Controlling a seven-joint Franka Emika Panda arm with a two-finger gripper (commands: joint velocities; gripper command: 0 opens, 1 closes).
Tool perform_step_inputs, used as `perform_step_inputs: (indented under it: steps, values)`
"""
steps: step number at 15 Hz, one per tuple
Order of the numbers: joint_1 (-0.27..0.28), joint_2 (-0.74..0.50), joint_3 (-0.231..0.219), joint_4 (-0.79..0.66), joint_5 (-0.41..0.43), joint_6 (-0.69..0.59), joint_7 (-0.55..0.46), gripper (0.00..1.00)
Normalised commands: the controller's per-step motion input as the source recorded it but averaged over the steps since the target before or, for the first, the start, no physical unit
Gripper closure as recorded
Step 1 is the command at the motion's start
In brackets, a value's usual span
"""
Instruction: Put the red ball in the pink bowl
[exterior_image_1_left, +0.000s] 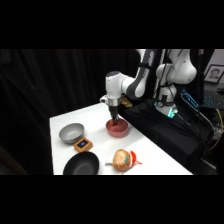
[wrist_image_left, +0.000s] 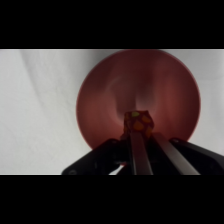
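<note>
**Ball held over the pink bowl**

Where the wrist view looks straight down, you see the red ball (wrist_image_left: 138, 121) at the tips of the gripper (wrist_image_left: 141, 131), framed by the salmon inside of the pink bowl (wrist_image_left: 100, 107). The ball shows red with small yellowish spots. The two fingers (wrist_image_left: 137, 150) run up from the bottom edge and meet at the ball, one on each side, so they are pinching it. Whether the ball touches the bowl floor you cannot tell from this view.

In the side view the gripper (exterior_image_1_left: 116, 121) comes down from above into the mouth of the pink bowl (exterior_image_1_left: 118, 130); the ball itself is too small to make out there. The bowl stands on the white table (exterior_image_1_left: 150, 152), toward its far edge.

Around it you find:
- a grey bowl (exterior_image_1_left: 71, 132), to the pink bowl's left in the side view, well apart from it;
- a small dark square object with an orange border (exterior_image_1_left: 83, 144), just beside the grey bowl, on its near side;
- a black bowl (exterior_image_1_left: 81, 164), at the near edge;
- a tan round object (exterior_image_1_left: 122, 160) with a red piece (exterior_image_1_left: 135, 159) on its right side, near the black bowl and in front of the pink bowl.

The arm's base (exterior_image_1_left: 175, 75) stands at the upper right, beside the table.
</note>
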Motion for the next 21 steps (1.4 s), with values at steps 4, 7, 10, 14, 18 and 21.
perform_step_inputs:
  steps: [4,7,10,14,18,21]
  values:
    - [0.026,0.08,-0.056,-0.01,0.045,0.18,-0.08,0.98]
    - [0.04,0.07,-0.071,0.0,0.024,0.17,-0.06,0.65]
    - [0.051,0.06,-0.093,0.01,-0.009,0.16,-0.04,0.54]
    - [0.046,0.01,-0.085,0.02,-0.006,0.06,-0.06,0.21]
    - [0.031,-0.19,-0.036,-0.02,0.044,-0.17,-0.12,0.0]
    - [0.02,-0.38,-0.015,-0.05,0.058,-0.31,-0.15,0.0]
